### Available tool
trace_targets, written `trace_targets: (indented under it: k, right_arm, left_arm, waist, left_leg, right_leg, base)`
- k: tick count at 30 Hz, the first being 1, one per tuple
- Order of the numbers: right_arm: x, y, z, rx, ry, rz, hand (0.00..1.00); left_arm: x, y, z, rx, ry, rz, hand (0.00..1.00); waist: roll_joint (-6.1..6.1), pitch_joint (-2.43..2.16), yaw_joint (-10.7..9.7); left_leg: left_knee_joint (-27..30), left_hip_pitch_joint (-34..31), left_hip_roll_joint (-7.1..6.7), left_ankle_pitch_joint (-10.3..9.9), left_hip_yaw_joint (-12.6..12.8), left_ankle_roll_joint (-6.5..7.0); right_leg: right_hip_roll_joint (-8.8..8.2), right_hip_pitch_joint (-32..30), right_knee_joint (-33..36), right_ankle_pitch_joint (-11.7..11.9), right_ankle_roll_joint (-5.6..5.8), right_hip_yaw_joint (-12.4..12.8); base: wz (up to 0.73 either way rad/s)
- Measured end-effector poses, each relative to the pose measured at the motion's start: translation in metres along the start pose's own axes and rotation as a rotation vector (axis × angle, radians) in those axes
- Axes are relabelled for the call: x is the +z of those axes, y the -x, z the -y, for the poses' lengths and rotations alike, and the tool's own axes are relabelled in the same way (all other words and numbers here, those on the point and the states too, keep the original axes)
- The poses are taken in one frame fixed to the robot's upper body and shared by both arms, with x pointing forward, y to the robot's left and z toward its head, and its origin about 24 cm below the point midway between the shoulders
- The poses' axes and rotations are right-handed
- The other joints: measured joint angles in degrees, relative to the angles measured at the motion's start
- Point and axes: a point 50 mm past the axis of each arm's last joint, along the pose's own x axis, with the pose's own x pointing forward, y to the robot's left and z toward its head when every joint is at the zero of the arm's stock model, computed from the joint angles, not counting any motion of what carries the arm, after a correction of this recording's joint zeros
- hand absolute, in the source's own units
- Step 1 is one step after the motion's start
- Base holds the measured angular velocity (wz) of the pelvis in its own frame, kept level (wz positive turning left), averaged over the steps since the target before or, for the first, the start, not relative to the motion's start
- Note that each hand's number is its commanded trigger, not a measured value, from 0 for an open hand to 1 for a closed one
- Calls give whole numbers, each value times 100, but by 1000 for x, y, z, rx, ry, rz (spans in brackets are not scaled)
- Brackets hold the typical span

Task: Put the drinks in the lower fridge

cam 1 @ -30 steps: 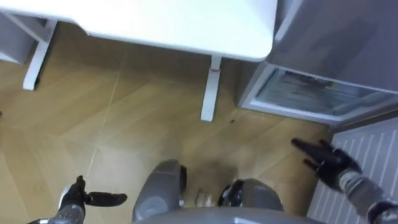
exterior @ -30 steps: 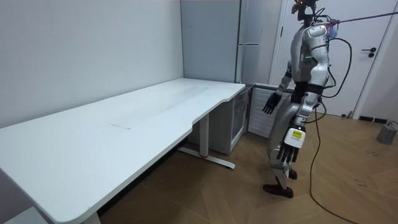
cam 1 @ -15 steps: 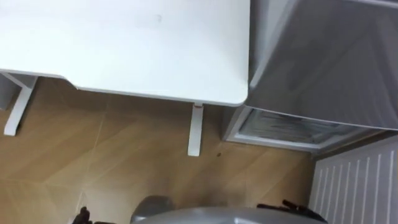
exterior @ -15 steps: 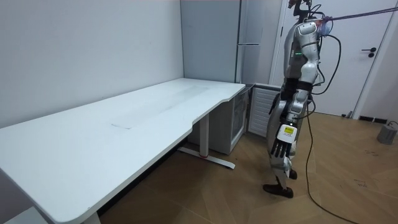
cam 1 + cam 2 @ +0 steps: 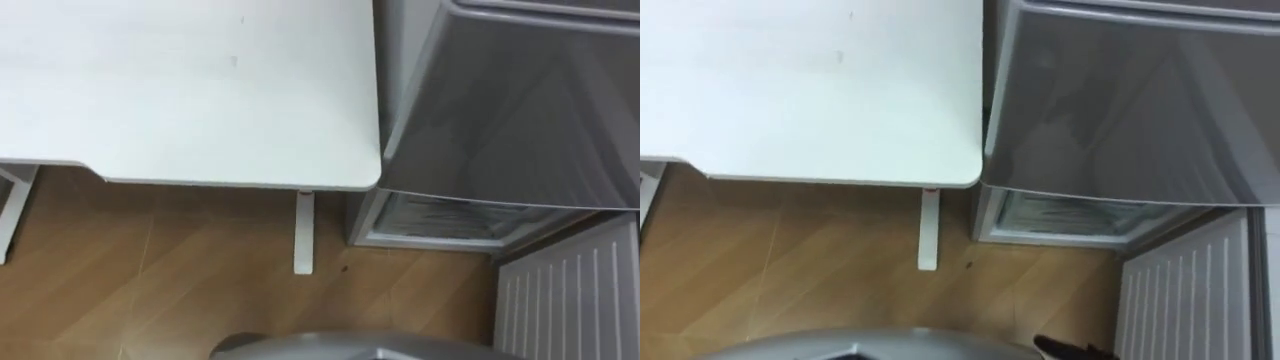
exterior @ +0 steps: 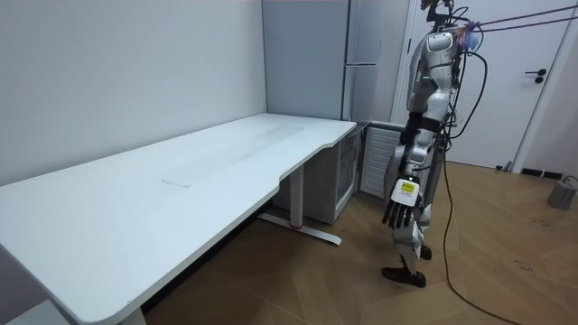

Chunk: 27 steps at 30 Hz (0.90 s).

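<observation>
The left hand (image 6: 397,203) hangs released and empty. A dark tip of the right hand (image 5: 1072,349) shows, and I cannot tell its state. Nor can I tell where the drinks are, so find them first, keeping clear of the ribbed white door (image 5: 565,300). Beyond it the lower fridge (image 5: 440,215) stands open, pale-framed and glassy, right of the white surface (image 5: 190,90).

A white table (image 5: 810,90) fills the upper left, a grey fridge (image 5: 1120,100) the upper right, its lower compartment (image 5: 1060,218) open. The right hand (image 5: 1068,349) shows at the bottom edge.
</observation>
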Motion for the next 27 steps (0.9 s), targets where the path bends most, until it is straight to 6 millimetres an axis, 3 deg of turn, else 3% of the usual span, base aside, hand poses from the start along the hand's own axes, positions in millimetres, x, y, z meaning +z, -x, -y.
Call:
trace_targets:
  k: [10,13,15,21,23,27]
  right_arm:
    - [12,-2,-6,-54,158,14,0]
    - [26,-3,-11,-46,304,52,0]
    - [43,-1,-14,-41,403,114,0]
    - [130,28,-20,-96,623,466,0]
    - [161,52,-26,-153,687,657,0]
    - [193,92,-27,-252,675,921,0]
  left_arm:
    - [31,-2,5,3,-13,93,0]
    - [34,-2,4,-9,-80,120,0]
    - [33,-3,3,-19,-103,120,0]
    - [35,-4,-11,-8,-207,143,0]
    - [31,-4,-15,-4,-210,133,0]
    - [30,-4,-17,-3,-199,140,0]
  waist:
    - [8,28,-216]
    - [-27,-1,-243]
    - [-52,-13,-251]
    - [-214,-17,-363]
    - [-279,-19,-410]
    - [-309,-12,-520]
  left_leg:
    - [-31,122,26,50,231,14]
    - [-167,105,28,120,329,30]
    - [-183,107,29,164,417,39]
    - [-278,198,26,237,515,52]
    - [-367,241,24,296,585,51]
    - [-371,219,26,300,646,57]
  right_leg:
    - [12,28,-27,56,-1,265]
    - [1,-188,154,64,-11,377]
    - [-7,-277,209,77,-21,458]
    - [-1,-299,222,129,-20,597]
    - [12,-313,138,182,-28,664]
    - [13,-360,132,199,-24,724]
  base:
    - [-14]
    - [-22]
    - [-27]
    - [-9]
    - [-16]
    - [-9]
